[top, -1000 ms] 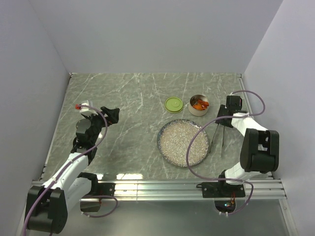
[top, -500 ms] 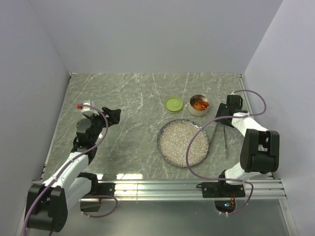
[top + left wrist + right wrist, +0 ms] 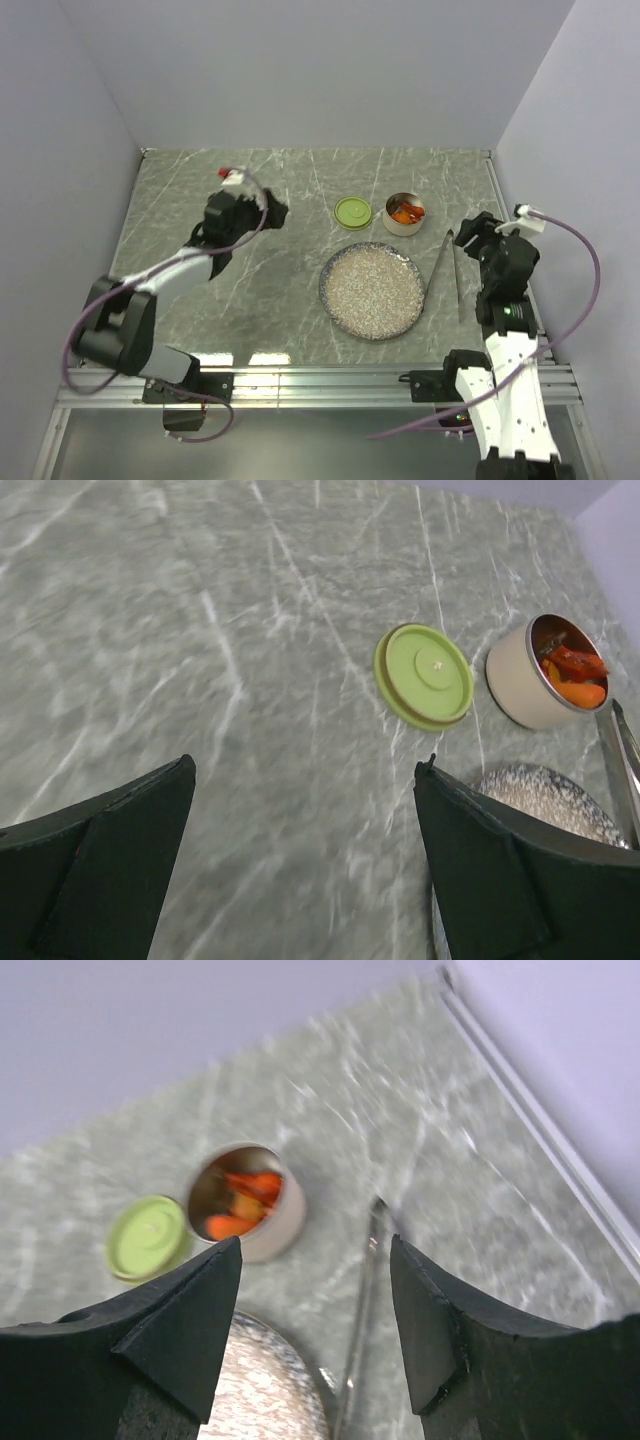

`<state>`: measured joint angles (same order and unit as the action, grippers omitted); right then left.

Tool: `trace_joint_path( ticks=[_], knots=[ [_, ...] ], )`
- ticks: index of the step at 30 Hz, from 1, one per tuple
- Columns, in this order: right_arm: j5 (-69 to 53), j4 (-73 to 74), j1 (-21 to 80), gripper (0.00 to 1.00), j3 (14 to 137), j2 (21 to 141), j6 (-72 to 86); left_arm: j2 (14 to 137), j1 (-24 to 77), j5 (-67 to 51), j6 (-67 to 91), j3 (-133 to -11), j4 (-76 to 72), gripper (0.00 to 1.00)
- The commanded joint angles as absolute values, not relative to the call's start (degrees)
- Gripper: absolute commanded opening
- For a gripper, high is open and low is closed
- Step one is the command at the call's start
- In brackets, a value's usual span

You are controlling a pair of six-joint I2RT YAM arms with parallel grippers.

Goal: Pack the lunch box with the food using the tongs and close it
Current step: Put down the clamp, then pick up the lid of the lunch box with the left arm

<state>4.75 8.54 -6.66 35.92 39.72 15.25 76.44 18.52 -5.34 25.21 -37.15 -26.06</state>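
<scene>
Tongs [image 3: 455,270] are laid flat on the table [image 3: 250,290] near its right edge. The long axis runs near to far, with the joined end toward the far edge and the arms splayed nearward. The left gripper [image 3: 272,213] is spread wide, empty. The green lid [image 3: 352,212] is set beside the lunch box [image 3: 404,214], where food [image 3: 405,211] is seen. The right gripper [image 3: 474,233], parted and empty, is held well above the table.
</scene>
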Motion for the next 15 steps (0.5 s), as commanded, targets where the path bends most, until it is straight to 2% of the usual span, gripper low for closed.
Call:
trace_joint_path(
  ticks=[1, 7, 15],
  knots=[
    [0.8, 6.1, -6.9, 0.68, 33.8, 33.2, 16.7, 87.6, 22.0, -2.6, 21.5, -49.4, -17.4, 0.97],
    [-4.2, 6.0, -6.9, 0.68, 32.5, 25.3, 17.4, 107.4, 27.3, -1.2, 20.0, -71.1, -6.9, 0.88],
    [-7.2, 7.5, -6.9, 0.68, 31.3, 16.5, 17.9, 121.3, 33.2, 3.9, 19.3, -92.8, 6.0, 0.75]
  ],
)
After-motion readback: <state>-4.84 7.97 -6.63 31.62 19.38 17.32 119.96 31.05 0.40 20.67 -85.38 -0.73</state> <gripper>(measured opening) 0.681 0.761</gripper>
